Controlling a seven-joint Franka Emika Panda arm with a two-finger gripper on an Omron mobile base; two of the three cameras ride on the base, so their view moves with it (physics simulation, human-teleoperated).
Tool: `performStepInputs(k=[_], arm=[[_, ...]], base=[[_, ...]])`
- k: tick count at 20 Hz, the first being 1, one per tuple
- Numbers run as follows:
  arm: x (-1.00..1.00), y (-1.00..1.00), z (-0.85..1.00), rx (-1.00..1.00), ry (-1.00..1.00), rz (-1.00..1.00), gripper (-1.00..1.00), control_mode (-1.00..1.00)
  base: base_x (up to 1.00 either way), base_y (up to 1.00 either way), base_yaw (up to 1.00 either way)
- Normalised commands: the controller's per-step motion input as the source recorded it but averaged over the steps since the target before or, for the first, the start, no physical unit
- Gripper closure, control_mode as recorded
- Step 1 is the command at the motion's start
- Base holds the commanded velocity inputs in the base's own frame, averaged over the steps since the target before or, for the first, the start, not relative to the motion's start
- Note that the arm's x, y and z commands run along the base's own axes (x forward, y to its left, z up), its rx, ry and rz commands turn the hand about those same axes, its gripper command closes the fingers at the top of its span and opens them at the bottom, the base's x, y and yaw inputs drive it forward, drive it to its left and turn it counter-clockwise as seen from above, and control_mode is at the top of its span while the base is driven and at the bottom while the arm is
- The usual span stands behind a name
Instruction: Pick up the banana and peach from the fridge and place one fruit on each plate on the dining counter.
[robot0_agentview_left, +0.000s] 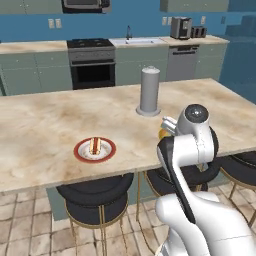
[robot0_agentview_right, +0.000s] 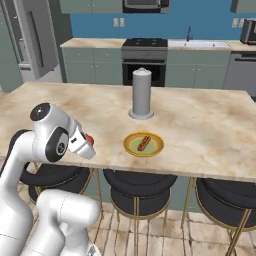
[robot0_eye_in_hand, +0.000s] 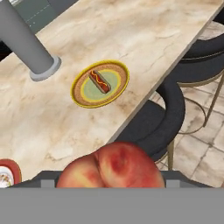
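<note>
You have the peach (robot0_eye_in_hand: 111, 165) in the pincer (robot0_eye_in_hand: 111, 181), the jaws standing fairly wide because the round fruit fills the gap between them; in the hand view it sits right at the bottom, pressed between the dark tips, and in the right base view a bit of red shows at the end of the hand. The hand hangs just off the near edge of the worktop (robot0_agentview_left: 45, 130), above the black stools (robot0_agentview_left: 95, 195), so the fruit is not yet over the marble. Both plates lie close to that near edge, which keeps them within easy reach from this side. The yellow plate (robot0_eye_in_hand: 100, 83) sits near the middle of the near edge, just in front of the tall grey cylinder (robot0_eye_in_hand: 24, 41), and it already carries a small elongated thing with a dark-red stripe, which is a hot dog. The red-rimmed plate (robot0_agentview_left: 95, 149) lies further along the same edge, to the arm's left; it too seems to bear something small and striped, and I cannot tell what it is. By my reading, no fruit is on a plate yet and the peach is the one in hand, so you should choose a plate before you carry it over the edge and lower it. Watch that the round fruit does not roll off a shallow plate so near the worktop's edge.
</note>
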Motion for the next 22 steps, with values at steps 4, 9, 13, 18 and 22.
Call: performStepInputs(k=[4,9,13,18,22], arm=[[0.0,0.0,0.0,0.0,0.0,0.0,1.0,1.0],[0.0,0.0,0.0,0.0,0.0,0.0,1.0,1.0],[0.0,0.0,0.0,0.0,0.0,0.0,1.0,1.0],[0.05,-0.07,0.0,0.01,0.0,0.04,1.0,-1.0],[0.11,-0.58,-0.02,0.01,0.0,0.12,1.0,-1.0]], base=[[0.29,-0.37,0.25],[0.38,-0.27,0.23],[0.38,-0.3,0.22],[0.24,-0.26,0.17],[0.0,0.0,0.0]])
